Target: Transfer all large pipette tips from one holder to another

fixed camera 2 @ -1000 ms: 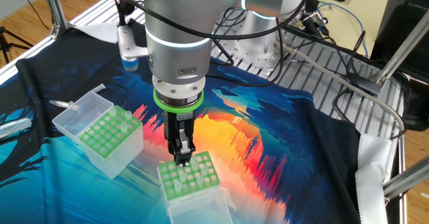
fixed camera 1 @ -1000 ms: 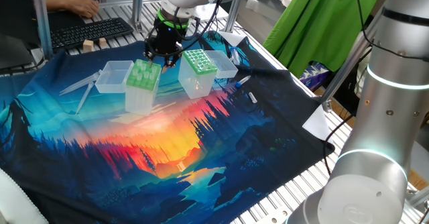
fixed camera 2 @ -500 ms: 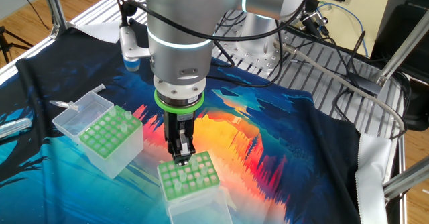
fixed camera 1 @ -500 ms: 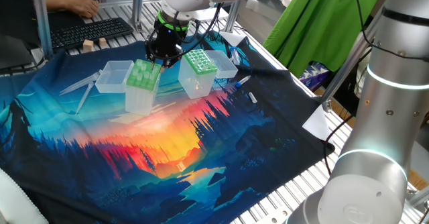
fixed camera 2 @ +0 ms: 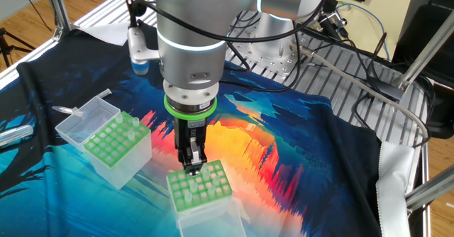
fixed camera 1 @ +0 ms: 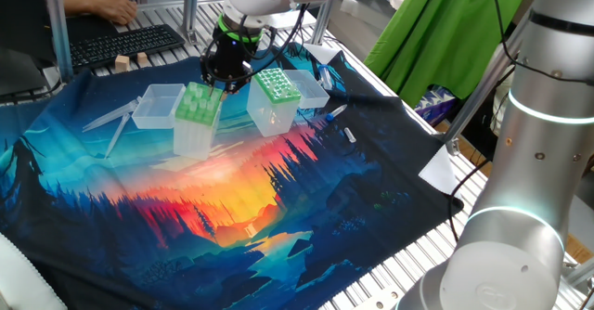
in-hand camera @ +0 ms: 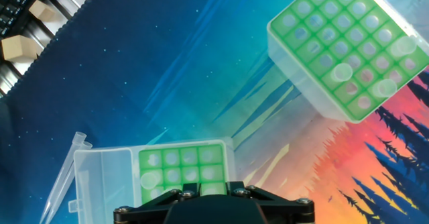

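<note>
Over the plain light-green holder (fixed camera 2: 221, 188) hangs the gripper (fixed camera 2: 192, 168), pointing straight down, its two dark fingers (fixed camera 2: 190, 155) drawn close together and reaching down to the far edge of the green top plate. Whether they pinch a tip or only stand near one, I cannot tell — the hand view shows only the hand's black body at the bottom edge. In that view one of the large pipette tips (in-hand camera: 149, 179) stands in a hole of this holder, and the holder's clear lid (in-hand camera: 100, 177) lies open just beside it. The other box, the dotted-grid holder (fixed camera 1: 269, 117), stands near the first but apart from it, with three clear tips (in-hand camera: 338, 73) upright in holes toward one corner of its top. Both boxes rest on a printed cloth (fixed camera 1: 232, 208) of blue forest and orange sky. Two loose tips (fixed camera 1: 111, 120) lie flat on the cloth beside the open lid — touching nothing else.
</note>
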You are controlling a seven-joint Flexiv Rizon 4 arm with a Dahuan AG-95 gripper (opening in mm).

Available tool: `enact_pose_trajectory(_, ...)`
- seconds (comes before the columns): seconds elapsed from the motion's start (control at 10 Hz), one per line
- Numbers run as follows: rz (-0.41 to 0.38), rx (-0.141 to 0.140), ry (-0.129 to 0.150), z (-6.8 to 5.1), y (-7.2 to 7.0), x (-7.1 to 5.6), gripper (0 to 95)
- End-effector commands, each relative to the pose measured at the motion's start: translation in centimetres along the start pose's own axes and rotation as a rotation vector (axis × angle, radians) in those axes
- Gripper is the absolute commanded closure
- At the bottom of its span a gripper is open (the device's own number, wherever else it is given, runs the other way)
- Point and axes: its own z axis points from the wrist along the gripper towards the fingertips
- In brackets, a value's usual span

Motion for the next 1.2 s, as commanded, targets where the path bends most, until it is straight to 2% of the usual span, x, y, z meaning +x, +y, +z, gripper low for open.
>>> enact_pose_trajectory(0.1,0.003,-0.003,-0.001,-0.01,0.17,-0.05,76.0)
enact_pose_trajectory(0.5,0.006,-0.008,-0.008,0.42,0.57,-0.18,76.0)
enact_pose_trajectory(1.2,0.001,0.008,-0.015,0.41,0.64,-0.16,76.0)
